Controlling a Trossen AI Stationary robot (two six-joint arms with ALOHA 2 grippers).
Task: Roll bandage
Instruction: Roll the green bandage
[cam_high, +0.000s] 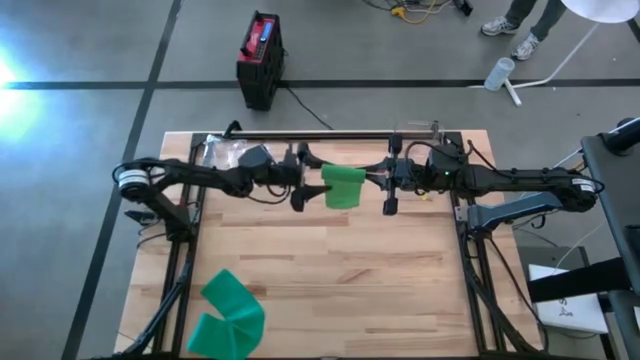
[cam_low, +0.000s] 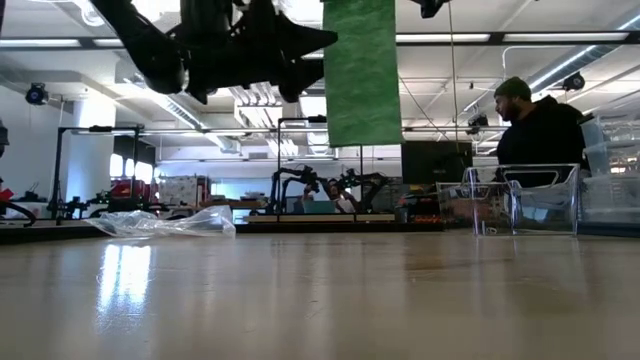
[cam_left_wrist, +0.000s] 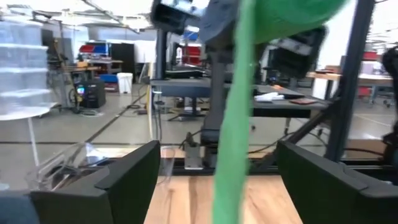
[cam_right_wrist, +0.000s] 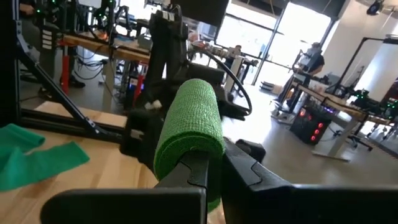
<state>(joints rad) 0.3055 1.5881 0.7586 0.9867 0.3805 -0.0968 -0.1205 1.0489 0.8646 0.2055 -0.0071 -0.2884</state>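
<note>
The wooden table (cam_high: 330, 270) fills the near ground in the low view, its bare planks running from left to right. On its near left corner, seen from above, lies a loose green bandage strip (cam_high: 228, 315), folded over itself, well apart from both arms. At the far left edge sits a crumpled clear plastic bag (cam_low: 165, 222), and toward the far right a clear plastic box (cam_low: 525, 200). Beyond the table a person (cam_low: 535, 125) in dark clothes and a cap sits side-on.

Both arms reach in over the far half of the table and meet near its middle. The right gripper (cam_high: 385, 180) is pressed together on the green bandage roll (cam_right_wrist: 189, 134), whose rolled end sits just past its fingertips in the right wrist view. From the roll a flat tail of bandage (cam_low: 362, 70) hangs straight down, clear of the tabletop. The left gripper (cam_high: 303, 180) is held beside this hanging tail with its fingers (cam_left_wrist: 124, 177) spread wide; the tail passes between them without either pad visibly touching it.
</note>
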